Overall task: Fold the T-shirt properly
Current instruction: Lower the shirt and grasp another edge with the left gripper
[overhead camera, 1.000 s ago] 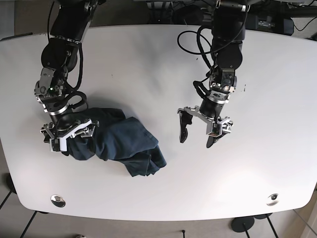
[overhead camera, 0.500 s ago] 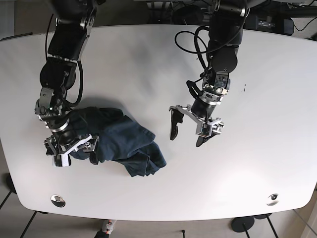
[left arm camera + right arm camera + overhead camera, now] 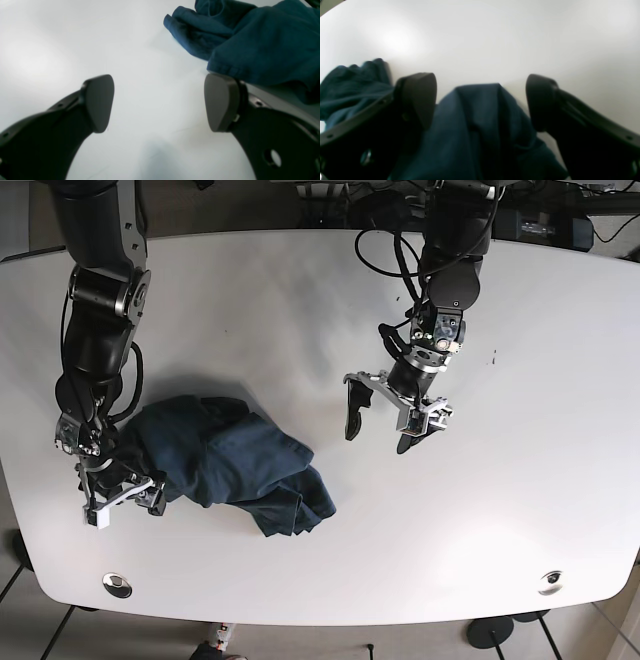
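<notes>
We find the dark blue T-shirt [image 3: 235, 465] lying crumpled in a heap on the white table [image 3: 300, 310], unfolded. The right gripper [image 3: 122, 498] sits at the heap's outer edge with its jaws spread wide; in the right wrist view a fold of the T-shirt [image 3: 480, 120] lies between the two fingers [image 3: 420, 97], neither visibly pressing on it, so nothing is held. The left gripper [image 3: 383, 423] is also wide open and empty, over bare table. The T-shirt [image 3: 250, 42] lies just beyond and to one side of its fingertips [image 3: 220, 102].
</notes>
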You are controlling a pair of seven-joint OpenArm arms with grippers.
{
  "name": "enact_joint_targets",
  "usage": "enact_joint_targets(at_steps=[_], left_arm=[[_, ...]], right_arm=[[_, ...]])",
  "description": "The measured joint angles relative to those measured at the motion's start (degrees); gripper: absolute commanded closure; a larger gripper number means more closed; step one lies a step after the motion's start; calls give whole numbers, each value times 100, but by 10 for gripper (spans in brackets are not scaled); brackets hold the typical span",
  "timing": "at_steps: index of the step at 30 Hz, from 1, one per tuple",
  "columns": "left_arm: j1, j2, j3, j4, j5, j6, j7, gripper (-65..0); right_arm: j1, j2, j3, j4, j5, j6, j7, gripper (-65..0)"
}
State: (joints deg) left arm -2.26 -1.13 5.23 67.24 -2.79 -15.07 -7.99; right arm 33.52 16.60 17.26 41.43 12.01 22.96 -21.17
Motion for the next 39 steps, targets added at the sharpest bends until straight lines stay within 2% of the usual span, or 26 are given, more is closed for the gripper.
enact_joint_targets(at_steps=[7,9,11,14,16,19,22,23,25,26,30,34,39], left_arm=[[4,-107,0,-2,0,0,-13,-525],[11,-116,-26,-2,0,0,-20,-525],[48,-92,-168,-2,-2,-22,-20,-525],[63,-15,-581,-2,0,-22,2,-526],[17,-2,-680,-2,-4,37,-2,-526],[-262,63,-643,-46,2,-2,168,-526],[-789,201,-634,-341,2,-11,603,-526],[-935,236,-649,-463,0,0,627,-526],[-1274,254,-647,-887,0,0,651,-528],[-1427,256,-632,-1132,0,-2,647,-528],[-2203,348,-120,-2297,-2,-2,651,-528],[-2597,531,282,-2898,-4,-20,339,-528],[-2933,815,505,-3609,-2,-39,254,-528]], right_arm=[[-409,-50,-4,-79,4,-2,55,-515],[-553,-76,-4,-66,39,2,114,-477],[-643,-160,-4,-61,42,0,271,-304],[-750,-234,-4,109,44,7,249,-11],[-1003,-269,-7,667,24,4,105,-62],[-1495,-374,-2,1908,22,-9,-195,-30],[-1967,-542,-11,3237,31,11,-638,-24],[-2116,-592,-20,3637,31,52,-802,-24],[-2470,-647,-28,4459,31,356,-1126,-24],[-2601,-645,-26,4697,26,450,-1252,-24],[-2846,-804,-31,5058,-13,560,-1379,-24],[-2909,-828,-31,5073,-22,555,-1399,-24],[-2905,-822,-33,5073,-15,555,-1384,-24]])
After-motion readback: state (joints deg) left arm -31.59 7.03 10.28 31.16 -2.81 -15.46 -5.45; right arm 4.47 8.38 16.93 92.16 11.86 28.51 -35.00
